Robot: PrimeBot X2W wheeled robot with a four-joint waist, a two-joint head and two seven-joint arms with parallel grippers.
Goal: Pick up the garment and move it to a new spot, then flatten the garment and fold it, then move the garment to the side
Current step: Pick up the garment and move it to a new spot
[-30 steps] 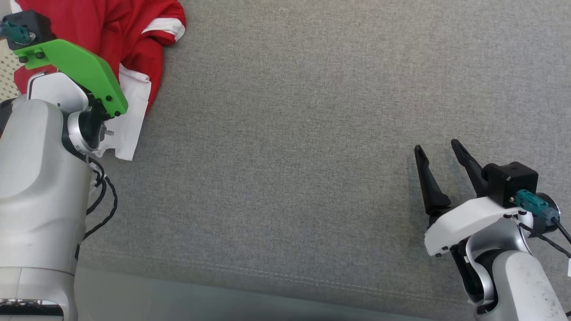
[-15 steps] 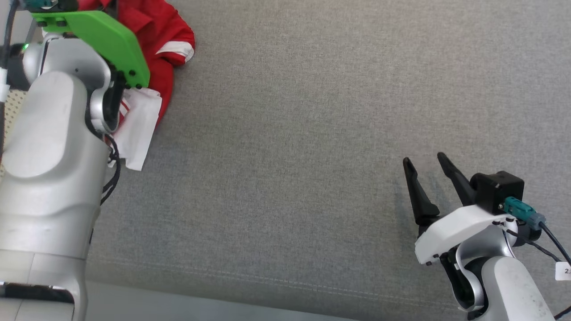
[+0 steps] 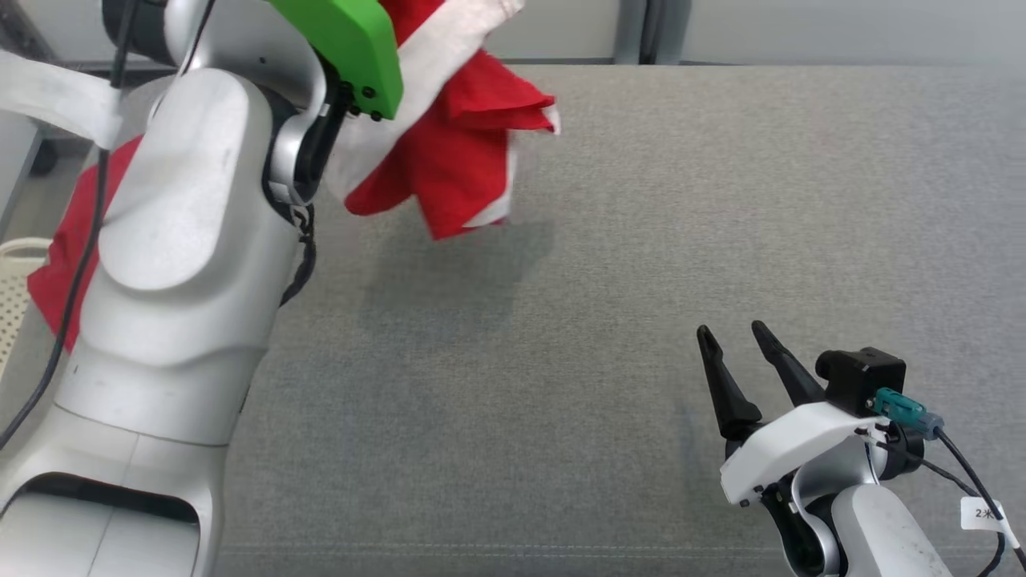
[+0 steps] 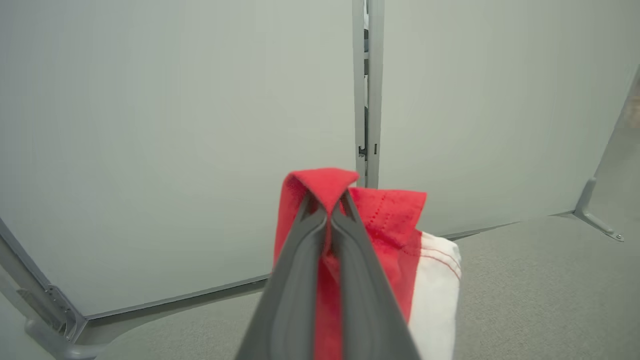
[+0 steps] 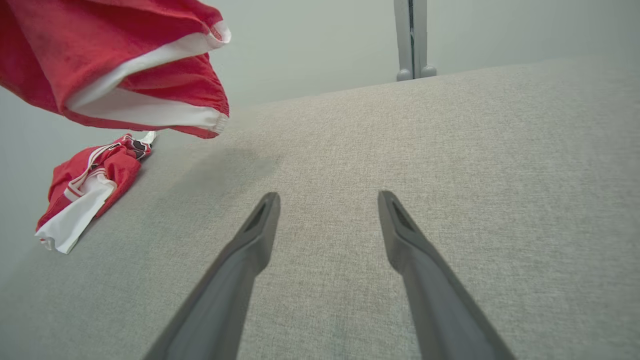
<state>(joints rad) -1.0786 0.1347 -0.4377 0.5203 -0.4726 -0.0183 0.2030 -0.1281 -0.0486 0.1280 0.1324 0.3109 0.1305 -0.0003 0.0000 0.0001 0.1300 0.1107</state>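
Observation:
The garment is red with white panels and hangs in the air above the grey cloth table, casting a shadow below it. In the left wrist view my left gripper is shut on a red fold of the garment. In the head view those fingers are out of the frame, past the top edge. In the right wrist view the garment hangs at the upper left. My right gripper is open just over the table at the lower right, its fingers holding nothing.
A second red and white bundle lies on the table at the far left; whether it joins the lifted cloth I cannot tell. A pale perforated basket sits at the left edge. Grey partition panels stand behind the table.
The head camera has tilted up. My left arm has lifted the garment off the table and carried it towards the middle. The right gripper stays open but has moved up a little.

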